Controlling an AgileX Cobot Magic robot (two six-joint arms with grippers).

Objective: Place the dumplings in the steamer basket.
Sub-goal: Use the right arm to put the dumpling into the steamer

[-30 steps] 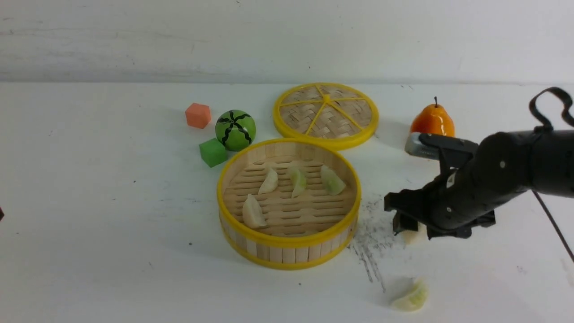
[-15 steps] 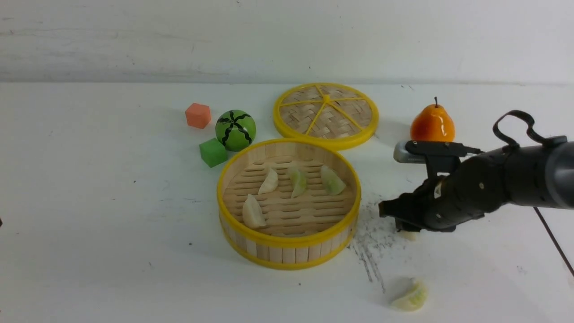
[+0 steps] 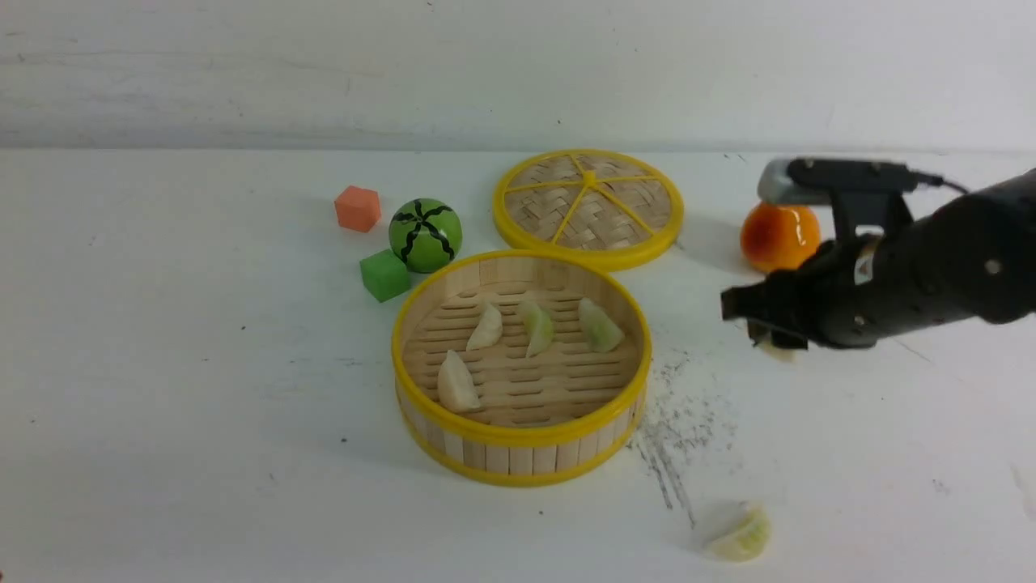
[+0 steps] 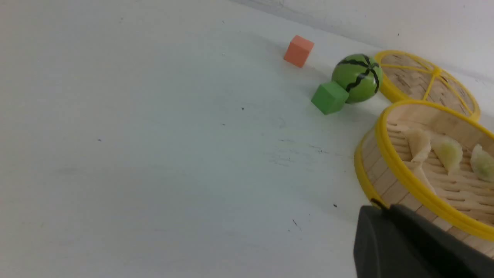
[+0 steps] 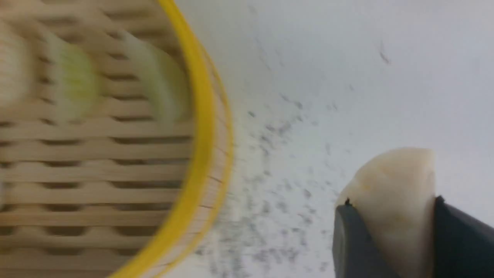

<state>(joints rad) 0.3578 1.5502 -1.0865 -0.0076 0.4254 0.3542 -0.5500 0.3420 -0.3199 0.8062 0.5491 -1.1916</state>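
Right wrist view gives me the clearest look. The right gripper (image 5: 393, 206) is pinching a cream-white dumpling (image 5: 389, 173) between its two dark fingers, and the dumpling's rounded back stands proud of the tips. In the front view this gripper hangs at the right of the frame. It appears lifted off the table, in front of the orange pear (image 3: 779, 236) and well to the right of the steamer basket (image 3: 518, 441) at centre frame. Four dumplings (image 3: 487, 326) lie on the basket's slatted floor, two cream and two green. One green dumpling (image 3: 740, 536) lies on the table at the lower right. The left gripper (image 4: 405, 247) shows only as a dark block close to the basket wall, jaws pressed together, and I see nothing in them.

I judge these dumplings to be very light, slightly yielding and smooth. A hard squeeze on the curved belly could squirt one out sideways. I want the pads flat across the plump middle, not on the thin crimped edge. The carry should clear the yellow rim before I let go.
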